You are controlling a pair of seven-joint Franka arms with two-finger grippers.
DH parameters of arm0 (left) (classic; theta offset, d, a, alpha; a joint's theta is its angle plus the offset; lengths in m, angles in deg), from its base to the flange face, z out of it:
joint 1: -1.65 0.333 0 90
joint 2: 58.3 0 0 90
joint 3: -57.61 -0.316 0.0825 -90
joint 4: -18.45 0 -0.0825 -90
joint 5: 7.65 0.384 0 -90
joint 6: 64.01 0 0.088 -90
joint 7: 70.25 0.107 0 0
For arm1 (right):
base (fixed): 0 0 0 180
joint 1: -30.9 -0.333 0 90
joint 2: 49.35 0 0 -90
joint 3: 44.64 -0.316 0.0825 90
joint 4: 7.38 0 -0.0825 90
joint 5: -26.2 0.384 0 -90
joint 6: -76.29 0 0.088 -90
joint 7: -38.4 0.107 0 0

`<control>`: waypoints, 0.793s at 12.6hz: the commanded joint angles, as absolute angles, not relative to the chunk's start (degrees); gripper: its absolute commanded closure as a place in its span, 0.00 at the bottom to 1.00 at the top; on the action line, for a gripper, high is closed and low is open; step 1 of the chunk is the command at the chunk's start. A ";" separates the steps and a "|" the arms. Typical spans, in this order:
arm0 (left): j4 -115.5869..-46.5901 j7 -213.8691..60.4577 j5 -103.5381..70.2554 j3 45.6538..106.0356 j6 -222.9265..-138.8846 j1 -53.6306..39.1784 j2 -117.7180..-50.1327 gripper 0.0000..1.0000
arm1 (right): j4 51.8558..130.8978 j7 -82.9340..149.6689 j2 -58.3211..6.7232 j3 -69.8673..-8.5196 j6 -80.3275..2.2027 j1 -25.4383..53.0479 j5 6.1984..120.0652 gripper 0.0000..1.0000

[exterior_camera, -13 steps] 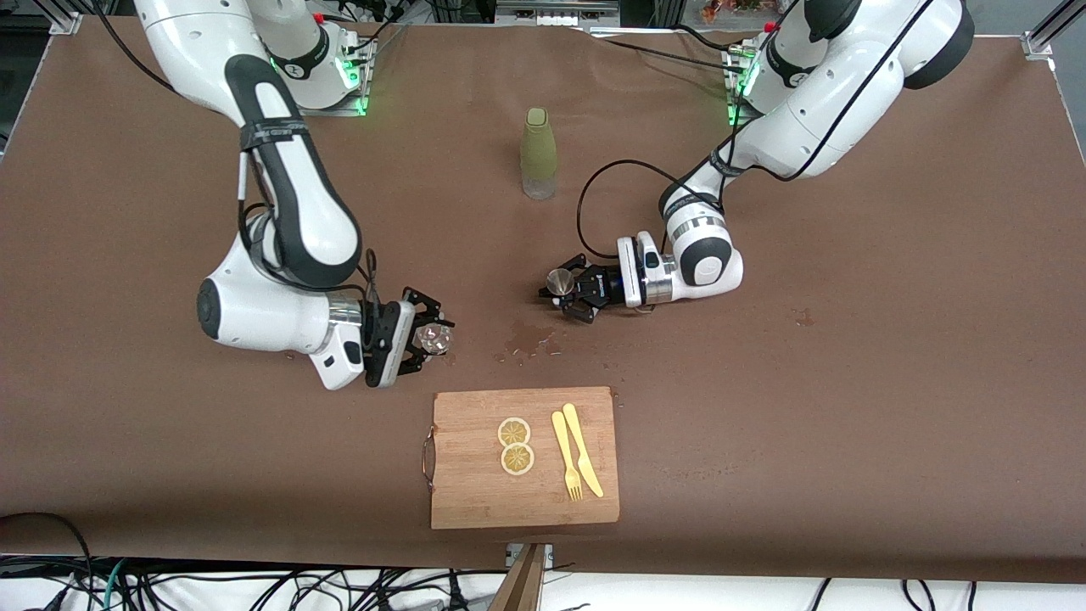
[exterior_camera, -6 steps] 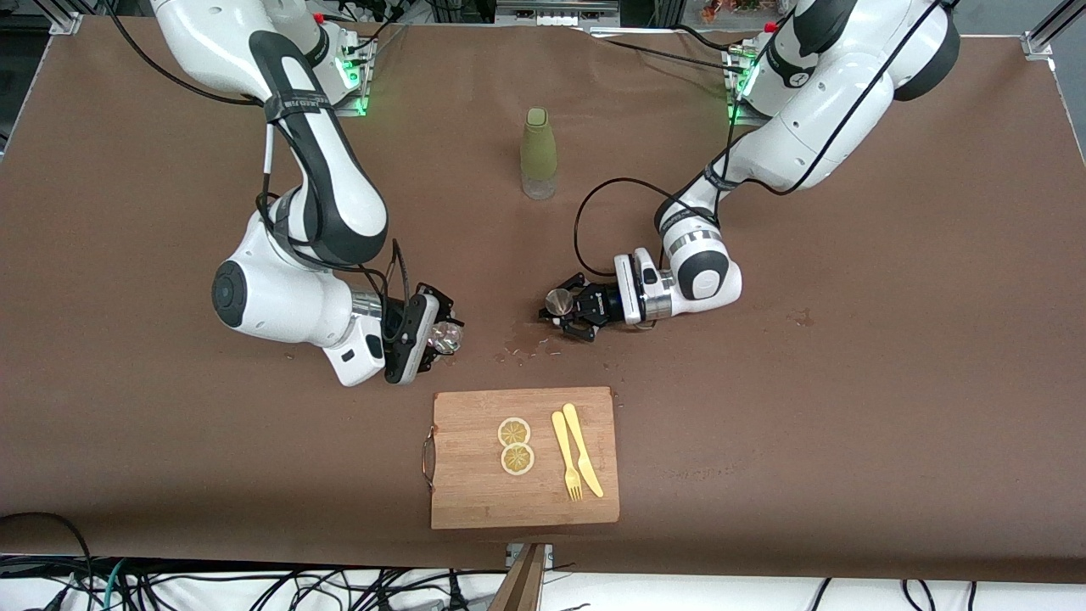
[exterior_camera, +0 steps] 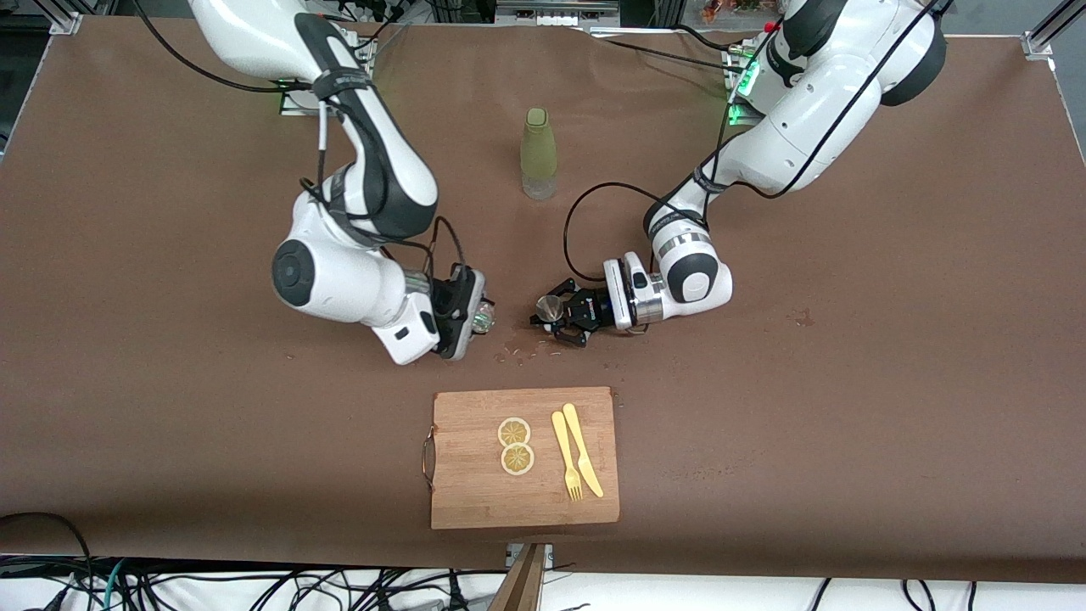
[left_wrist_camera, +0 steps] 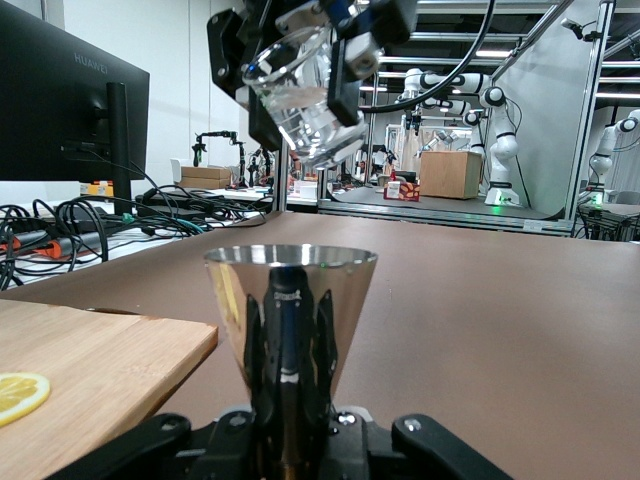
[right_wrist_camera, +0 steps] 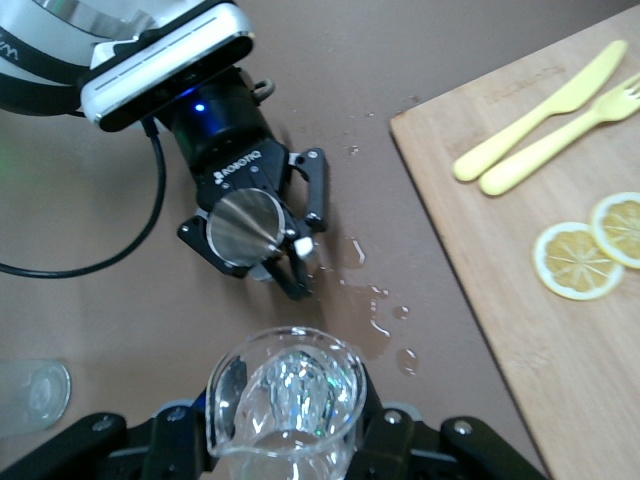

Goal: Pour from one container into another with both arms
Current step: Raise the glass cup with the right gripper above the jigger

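Front view: two white Franka arms meet over the middle of a brown table [exterior_camera: 848,382]. The right gripper [exterior_camera: 473,315] is clamped on a small clear glass [exterior_camera: 483,316], carried tipped on its side above a patch of spilled droplets [exterior_camera: 522,348]. The left gripper [exterior_camera: 556,316] grips a steel jigger [exterior_camera: 548,307] close above the table, its mouth up. An olive-green sleeved bottle [exterior_camera: 538,153] stands upright, farther from the camera than both grippers. A wooden cutting board [exterior_camera: 475,484] lies nearer the camera, bearing two lemon slices [exterior_camera: 515,445] and a yellow plastic fork [exterior_camera: 566,454] and knife [exterior_camera: 584,448] lying side by side.

Left wrist view: the jigger [left_wrist_camera: 291,325] stands upright between the gripper's closed fingers [left_wrist_camera: 435,445], its polished cone mirroring them. The glass [left_wrist_camera: 300,92] hangs tilted above it in the right gripper [left_wrist_camera: 295,70], held apart from the jigger's rim. A corner of the cutting board [left_wrist_camera: 110,370] shows beside it, with the edge of a lemon slice [left_wrist_camera: 20,392].

Right wrist view: the glass [right_wrist_camera: 287,400] sits pinched between the right gripper's fingers [right_wrist_camera: 415,445]. Below, the left gripper [right_wrist_camera: 262,235] holds the jigger [right_wrist_camera: 245,227], seen from above, beside the droplets [right_wrist_camera: 375,305] on the table. The cutting board [right_wrist_camera: 500,270] carries the lemon slices [right_wrist_camera: 590,250], fork [right_wrist_camera: 560,135] and knife [right_wrist_camera: 540,110].
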State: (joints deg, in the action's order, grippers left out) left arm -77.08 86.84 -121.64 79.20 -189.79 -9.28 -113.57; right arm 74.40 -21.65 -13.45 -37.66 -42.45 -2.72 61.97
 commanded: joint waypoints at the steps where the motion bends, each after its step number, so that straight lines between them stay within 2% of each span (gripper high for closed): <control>1: -75.86 92.34 -125.33 78.88 -190.13 -10.30 -114.29 1.00 | 73.30 -18.48 -12.80 -36.82 -42.27 -5.04 59.43 0.62; 4: -75.86 92.34 -125.34 78.88 -190.13 -10.30 -114.29 1.00 | 70.24 -13.73 -10.60 -36.91 -42.27 -6.88 55.48 0.62; 10: -75.86 92.34 -125.34 78.88 -190.13 -10.30 -114.29 1.00 | 69.88 -12.75 -9.36 -36.73 -42.18 -9.52 54.06 0.62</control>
